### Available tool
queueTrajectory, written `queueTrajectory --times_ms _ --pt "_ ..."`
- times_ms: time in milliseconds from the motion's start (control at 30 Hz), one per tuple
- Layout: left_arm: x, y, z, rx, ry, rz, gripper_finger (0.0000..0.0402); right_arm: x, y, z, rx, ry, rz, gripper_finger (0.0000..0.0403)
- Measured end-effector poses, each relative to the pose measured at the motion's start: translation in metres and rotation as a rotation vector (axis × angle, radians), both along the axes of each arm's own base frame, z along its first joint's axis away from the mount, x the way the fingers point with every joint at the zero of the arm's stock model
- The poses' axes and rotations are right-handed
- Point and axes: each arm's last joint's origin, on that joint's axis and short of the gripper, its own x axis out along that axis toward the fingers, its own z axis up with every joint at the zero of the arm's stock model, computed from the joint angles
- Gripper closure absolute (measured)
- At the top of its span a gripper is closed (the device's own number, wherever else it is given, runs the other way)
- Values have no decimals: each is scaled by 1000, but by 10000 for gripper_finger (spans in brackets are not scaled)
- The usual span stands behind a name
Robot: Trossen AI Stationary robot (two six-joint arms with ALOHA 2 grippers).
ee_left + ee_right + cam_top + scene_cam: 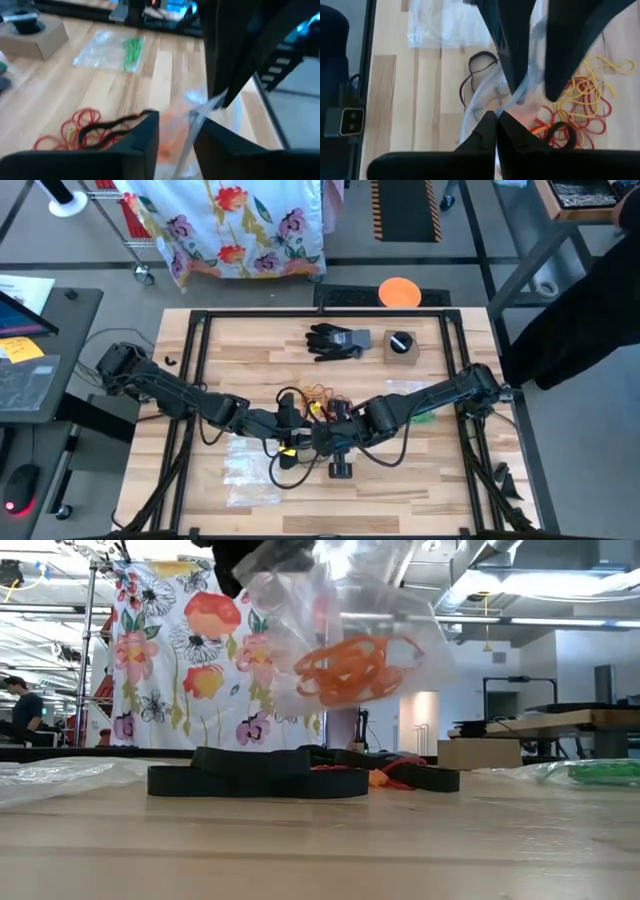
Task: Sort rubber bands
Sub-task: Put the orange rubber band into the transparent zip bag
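In the lower middle of the high view both arms are reaching inward over the desk [250, 350], meeting just below the centre of the frame. The left gripper [176, 131] is standing with its jaws partly apart, and the edge of a clear plastic bag [340, 630] is running up through the gap between them; I cannot tell whether they are actually gripping it. The right gripper [497, 131] is pressed together, pinching the same bag at another point. In the low view the bag is hanging lifted in the upper middle of the frame, with a tangle of orange rubber bands [350, 668] showing through it.

Beneath the grippers, loose red and yellow rubber bands [585, 107] are lying in a scattered heap on the wood, with black bands [477, 67] beside them. Farther off, toward the upper left of the left wrist view, green rubber bands [132, 51] are sitting inside a second clear bag [100, 47] lying flat. At the far end of the desk a black glove [335, 340] is resting next to a small cardboard box [401, 345].
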Motion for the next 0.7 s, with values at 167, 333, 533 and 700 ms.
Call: queueTrajectory --times_ms 167,333,533,700 --pt "-1 -1 -2 4 21 -10 391 4 -4 2 10 -32 -10 389" --pt "-2 -6 0 -4 -3 0 400 6 -14 1 66 -10 -133 339" --pt "-3 -7 0 -96 -12 80 401 0 -24 -3 86 82 -263 258" --pt "-3 -7 0 -147 -13 112 401 -8 -27 -7 85 164 -344 207"
